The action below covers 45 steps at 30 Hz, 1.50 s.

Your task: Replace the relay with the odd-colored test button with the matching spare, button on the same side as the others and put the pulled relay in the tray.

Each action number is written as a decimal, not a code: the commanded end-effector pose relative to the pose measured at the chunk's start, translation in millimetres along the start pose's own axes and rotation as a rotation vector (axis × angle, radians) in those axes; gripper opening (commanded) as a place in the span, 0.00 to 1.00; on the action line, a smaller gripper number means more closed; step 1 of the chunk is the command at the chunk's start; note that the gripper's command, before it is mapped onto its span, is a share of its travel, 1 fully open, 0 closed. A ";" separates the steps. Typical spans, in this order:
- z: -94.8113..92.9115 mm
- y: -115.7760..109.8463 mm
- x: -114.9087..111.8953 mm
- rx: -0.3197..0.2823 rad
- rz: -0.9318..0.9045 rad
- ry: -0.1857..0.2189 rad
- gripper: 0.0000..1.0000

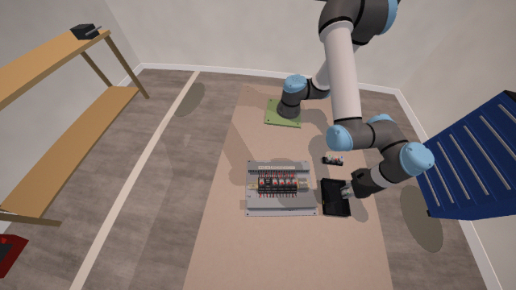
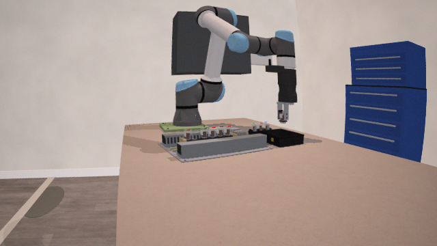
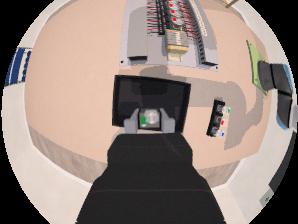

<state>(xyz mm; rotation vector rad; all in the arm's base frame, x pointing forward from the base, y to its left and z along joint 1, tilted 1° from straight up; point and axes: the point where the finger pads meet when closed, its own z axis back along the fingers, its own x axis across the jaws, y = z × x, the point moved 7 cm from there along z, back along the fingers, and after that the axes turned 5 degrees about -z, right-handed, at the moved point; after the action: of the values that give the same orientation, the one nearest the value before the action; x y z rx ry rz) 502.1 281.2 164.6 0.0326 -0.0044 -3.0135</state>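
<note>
My gripper [image 1: 345, 192] [image 2: 283, 117] [image 3: 149, 115] is shut on a clear-cased relay with a green test button [image 3: 144, 120]. It holds the relay above the black tray [image 1: 334, 209] [image 2: 290, 139] [image 3: 127, 92], at the side away from the panel. No relay shows in the visible part of the tray. In the socket row, several relays have red buttons; one empty socket [image 1: 268, 183] lies second from the left in the top view. The spare holder [image 1: 333, 163] [image 3: 215, 119] carries three relays with green, red [image 3: 222, 122] and blue [image 3: 223, 134] buttons.
The panel [image 1: 251, 212] [image 3: 131, 64] lies beside the tray, with grey wire ducts [image 1: 282, 202] [image 2: 222, 145] along both sides of the row. The spare holder stands near the tray on the robot's side. The robot's green base plate [image 1: 272, 118] is farther back.
</note>
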 end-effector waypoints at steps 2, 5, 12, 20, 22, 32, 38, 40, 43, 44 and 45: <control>1.3 4.3 0.3 0.000 0.000 0.002 0.00; 1.3 4.3 0.3 0.000 0.000 0.002 0.00; 1.3 4.3 0.3 0.000 0.000 0.002 0.00; 1.6 7.0 0.6 0.000 0.000 0.002 0.00; 1.6 7.0 0.6 0.000 0.000 0.002 0.00; -16.4 7.8 0.7 0.000 0.000 0.002 0.00; -43.3 9.2 0.9 0.000 0.000 0.002 0.00; -43.3 9.2 0.9 0.000 0.000 0.002 0.00; -43.3 9.2 0.9 0.000 0.000 0.002 0.00; -43.3 9.2 0.9 0.000 0.000 0.002 0.00; -43.3 9.2 0.9 0.000 0.000 0.002 0.00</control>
<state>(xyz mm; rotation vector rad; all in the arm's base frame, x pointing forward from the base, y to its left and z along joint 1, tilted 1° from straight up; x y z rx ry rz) 502.6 271.7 122.2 0.0297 -0.0053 -3.0137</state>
